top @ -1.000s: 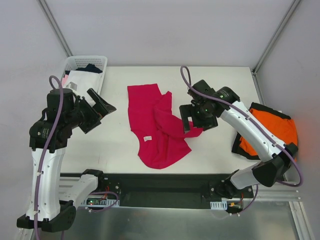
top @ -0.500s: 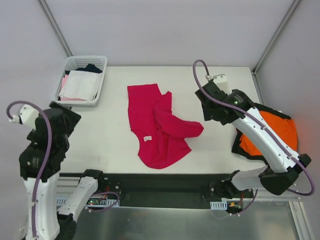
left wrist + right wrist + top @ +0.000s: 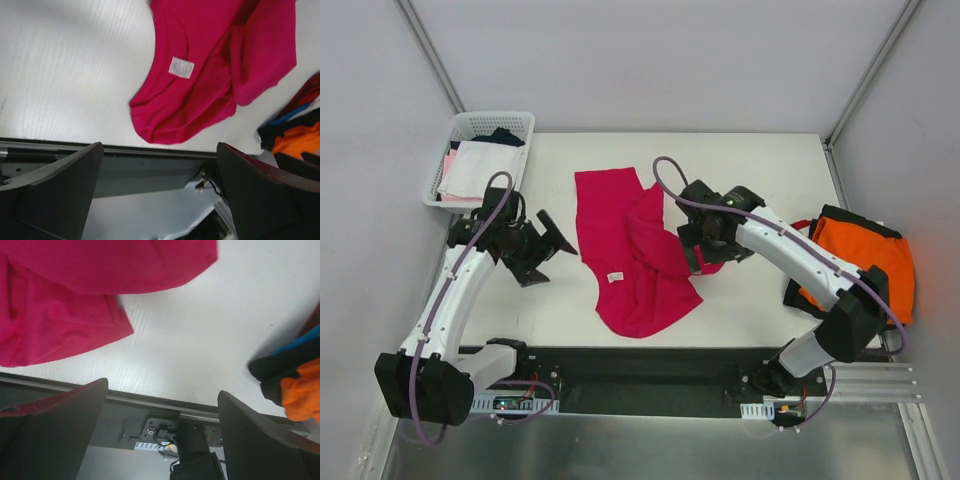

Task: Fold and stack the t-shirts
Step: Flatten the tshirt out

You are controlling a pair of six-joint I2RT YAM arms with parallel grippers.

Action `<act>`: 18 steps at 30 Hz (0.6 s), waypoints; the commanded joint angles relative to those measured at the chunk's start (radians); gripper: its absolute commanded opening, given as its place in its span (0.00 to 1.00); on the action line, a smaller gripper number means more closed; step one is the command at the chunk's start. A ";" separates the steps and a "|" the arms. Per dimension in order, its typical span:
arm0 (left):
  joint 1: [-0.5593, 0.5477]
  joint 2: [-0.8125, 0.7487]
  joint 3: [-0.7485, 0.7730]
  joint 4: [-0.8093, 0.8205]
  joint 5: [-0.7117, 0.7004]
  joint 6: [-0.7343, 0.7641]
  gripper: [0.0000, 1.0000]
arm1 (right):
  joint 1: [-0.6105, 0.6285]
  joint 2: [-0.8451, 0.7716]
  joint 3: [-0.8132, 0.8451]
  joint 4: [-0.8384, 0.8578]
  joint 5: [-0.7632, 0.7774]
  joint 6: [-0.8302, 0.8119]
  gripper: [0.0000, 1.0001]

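Both your arms are back in at the crimson t-shirt [image 3: 625,255] after swinging out wide a moment ago. The left end effector [image 3: 548,250] now hangs just beside the shirt's left edge, jaws spread and empty. The right end effector [image 3: 702,258] sits over the folded-over flap on the right, also spread, gripping nothing. The shirt lies rumpled in the middle of the table [image 3: 760,180], unmoved, its label [image 3: 616,277] up. The orange t-shirt [image 3: 865,260] waits at the right edge. No fold looks made yet; you seem to be lining up a fresh two-handed grasp
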 commanded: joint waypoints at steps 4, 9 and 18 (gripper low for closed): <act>-0.010 -0.087 -0.129 0.070 0.200 0.004 0.98 | 0.001 0.105 0.035 0.048 -0.231 -0.023 0.96; -0.020 -0.073 -0.315 0.249 0.344 -0.024 0.93 | 0.004 0.165 0.033 0.112 -0.438 -0.029 0.91; -0.028 0.046 -0.410 0.363 0.377 0.007 0.92 | 0.004 0.211 0.018 0.183 -0.553 -0.009 0.86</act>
